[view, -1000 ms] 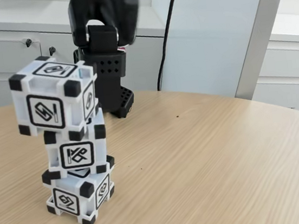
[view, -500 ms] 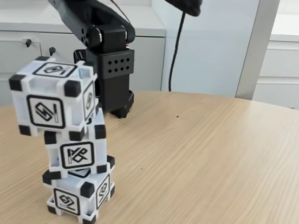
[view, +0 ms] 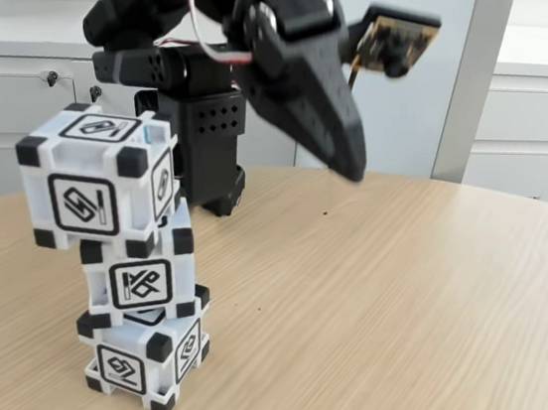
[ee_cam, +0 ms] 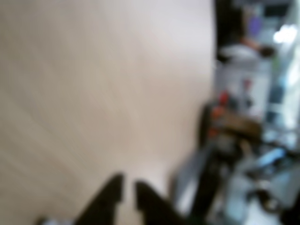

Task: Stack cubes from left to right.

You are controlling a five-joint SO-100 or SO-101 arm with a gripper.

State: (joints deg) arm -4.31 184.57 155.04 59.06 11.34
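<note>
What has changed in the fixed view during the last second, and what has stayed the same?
The arm swung down and toward the right of the fixed view, so the gripper now hangs above the table, holding nothing. The wrist view shows its fingertips nearly together. The three stacked cubes, top cube, middle cube and bottom cube, stayed exactly as they were.

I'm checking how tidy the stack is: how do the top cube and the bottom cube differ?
The top cube sits turned and overhangs to the left in the fixed view; the bottom cube rests on the table, turned corner-forward. The glyphs on their front faces differ. Both are white with black corner blocks, and the gripper touches neither.
</note>
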